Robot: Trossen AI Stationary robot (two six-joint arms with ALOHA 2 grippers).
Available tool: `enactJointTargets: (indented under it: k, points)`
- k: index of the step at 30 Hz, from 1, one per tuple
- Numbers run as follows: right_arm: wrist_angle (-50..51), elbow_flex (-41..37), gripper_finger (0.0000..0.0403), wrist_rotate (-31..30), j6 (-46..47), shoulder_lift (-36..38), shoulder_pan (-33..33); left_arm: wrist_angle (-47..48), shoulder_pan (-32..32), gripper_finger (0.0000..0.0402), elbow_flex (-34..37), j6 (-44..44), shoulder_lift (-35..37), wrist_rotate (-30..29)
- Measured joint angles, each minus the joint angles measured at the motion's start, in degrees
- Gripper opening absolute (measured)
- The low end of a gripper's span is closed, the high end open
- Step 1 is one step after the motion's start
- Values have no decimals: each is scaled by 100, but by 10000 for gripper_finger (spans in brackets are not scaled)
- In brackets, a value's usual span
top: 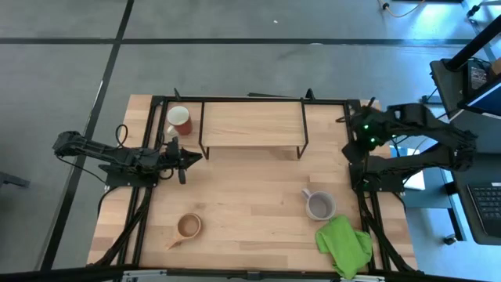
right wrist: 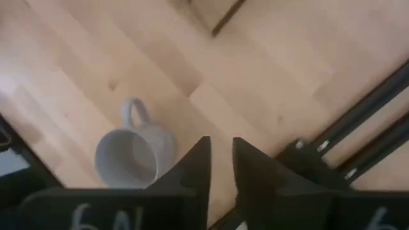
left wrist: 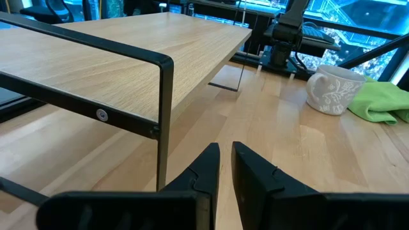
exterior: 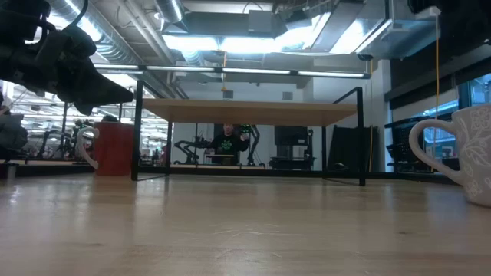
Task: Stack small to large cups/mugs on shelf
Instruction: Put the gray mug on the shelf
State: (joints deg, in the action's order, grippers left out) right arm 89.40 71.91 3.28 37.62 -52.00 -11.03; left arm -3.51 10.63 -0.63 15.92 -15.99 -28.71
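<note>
The shelf [top: 252,125] stands on black legs at the table's far middle, its board bare. The red mug [top: 179,120] stands on the table just left of it. The tan wooden cup [top: 188,226] sits near the front left, and the grey mug [top: 319,205] stands upright at the front right. My left gripper [top: 192,157] hovers level by the shelf's near left leg [left wrist: 165,121], shut on nothing. My right gripper [right wrist: 220,144] hangs high over the table's right side, pointing down, its fingers a little apart and nothing between them. The grey mug [right wrist: 134,156] lies below it and to one side.
A green cloth [top: 344,244] lies crumpled at the front right corner beside the grey mug. Black frame bars [top: 362,196] run along the table's edges. Bare tabletop spreads between the shelf and the two front cups. A person [exterior: 228,142] sits far behind the table.
</note>
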Motion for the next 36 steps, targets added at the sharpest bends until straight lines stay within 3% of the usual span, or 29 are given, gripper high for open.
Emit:
enactJointTargets:
  k: [6,10,16,20,24,31,36]
  points:
    - [-206,-391,144,452,595,-10,399,0,0,35,0,0,0,1]
    - [-500,-561,168,548,1006,-10,813,0,0,35,-1,0,-2,-2]
    - [-1303,-742,170,126,1622,-322,1984,0,0,35,0,0,1,-1]
    - [-1238,-689,161,-428,2044,-795,2852,0,0,35,-1,0,-1,-2]
    - [-942,-685,155,-606,2734,-1122,3517,0,0,35,1,0,0,1]
    - [-846,-683,163,-1110,3800,-1455,4181,0,0,35,1,0,-2,0]
    - [-882,-683,165,-1275,4166,-1762,4286,0,0,35,1,0,-2,-1]
